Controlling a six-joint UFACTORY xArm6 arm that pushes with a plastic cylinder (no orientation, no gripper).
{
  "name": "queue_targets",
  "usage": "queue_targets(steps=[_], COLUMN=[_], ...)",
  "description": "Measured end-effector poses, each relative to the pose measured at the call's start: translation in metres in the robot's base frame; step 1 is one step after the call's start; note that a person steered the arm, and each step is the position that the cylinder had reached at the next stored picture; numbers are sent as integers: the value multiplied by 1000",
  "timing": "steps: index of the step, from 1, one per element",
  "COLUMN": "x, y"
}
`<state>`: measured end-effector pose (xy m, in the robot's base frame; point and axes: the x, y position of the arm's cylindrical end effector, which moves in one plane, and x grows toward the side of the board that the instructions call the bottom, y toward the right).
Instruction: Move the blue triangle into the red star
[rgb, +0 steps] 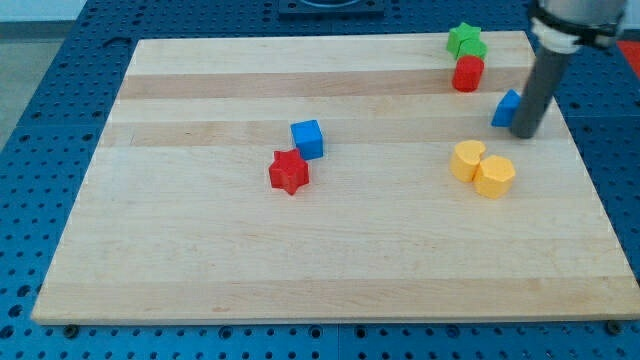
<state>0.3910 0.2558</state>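
**Tip beside the blue triangle, star far off**

My tip (525, 133) rests on the desk (200, 260) near the view's right edge, touching or just beside the blue triangle (506, 109), which lies on its left; the rod hides the triangle's right part. There is no gripper on this arm, only the dark rod, so nothing opens or closes.

The red star (289, 172) sits well apart, near the desk's middle, toward the view's left. A blue cube (308, 139) stands just above and right of the star, touching or nearly so.

At the view's top right, a green star (466, 41) touches a red cylinder (467, 74) just below it. Below the triangle, two yellow blocks (482, 168) sit side by side, touching.
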Motion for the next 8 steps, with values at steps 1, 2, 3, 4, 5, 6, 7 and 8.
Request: queue_targets(steps=[1,2,3,4,5,6,7,8], x=[-21,-38,-16,-5,-7,-23,-26,5], y=[25,17,-41,-102,-95,-88,-104,-126])
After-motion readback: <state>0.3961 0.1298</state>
